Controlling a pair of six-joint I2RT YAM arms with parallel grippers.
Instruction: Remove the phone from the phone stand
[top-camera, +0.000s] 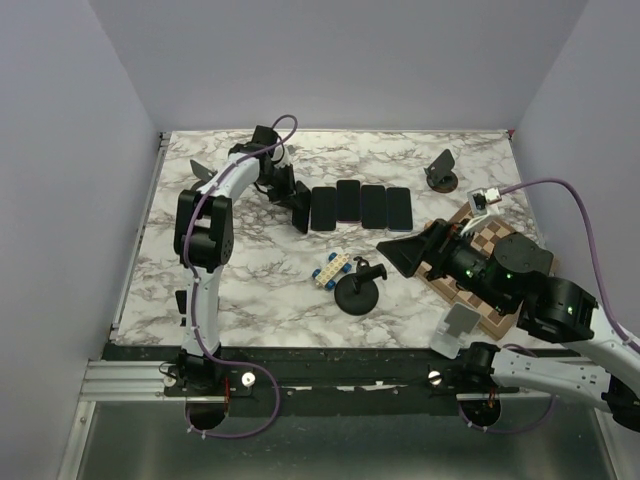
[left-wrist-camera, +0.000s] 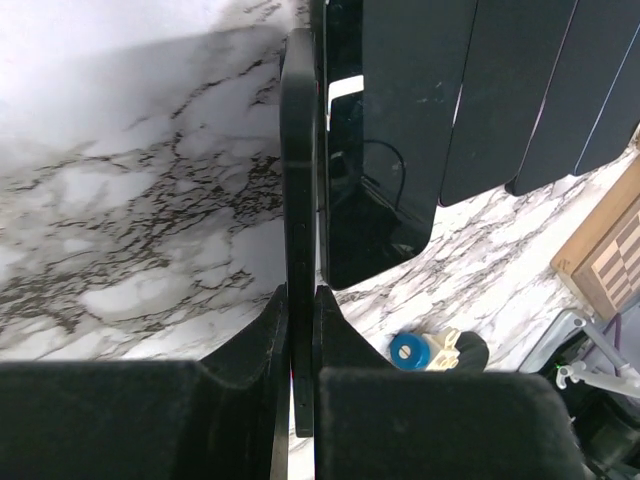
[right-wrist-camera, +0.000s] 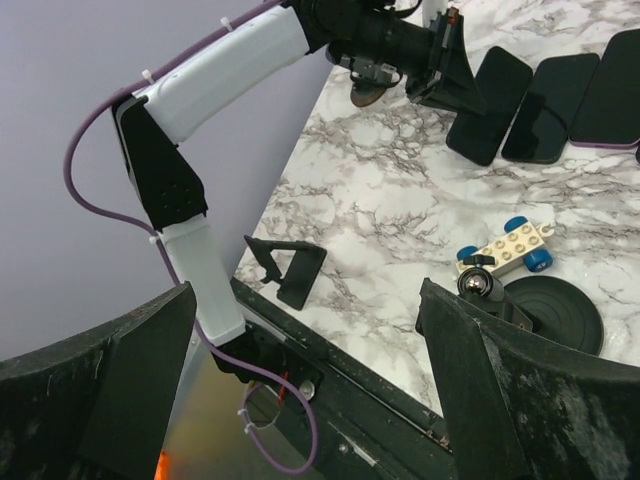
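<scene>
Marble surface (top-camera: 260, 270), both arms out over it.

Left arm (top-camera: 232, 178) reaches to the far middle. Left claw (top-camera: 290, 200) is clamped narrow on the phone (top-camera: 301, 216). Left wrist view shows the phone edge-on, upright, with a finger (left-wrist-camera: 262, 335) pressed on each face. The phone sits just beside the left end of the row of four phones (top-camera: 360, 206), which lie flat side by side. Can't tell whether its lower edge touches the surface. It is well apart from the stands named below.

Right arm (top-camera: 560, 310) is over the near-right area. Right claw (top-camera: 405, 255) is spread wide with nothing between the fingers, and points toward the middle.

Chessboard (top-camera: 490, 235) is at right, partly under the right arm.

Round-base stand (top-camera: 358, 292) is at near middle, with its ball mount sticking up. The right claw is just beside it.

Stand on a brown disc (top-camera: 441, 173) is at far right, tilted, well apart from the phone.

Small black folding stand (right-wrist-camera: 290, 270) is near the front-left edge, by the left arm's base.

Toy car (top-camera: 331, 270), white body with blue wheels, is just left of the round-base stand.
</scene>
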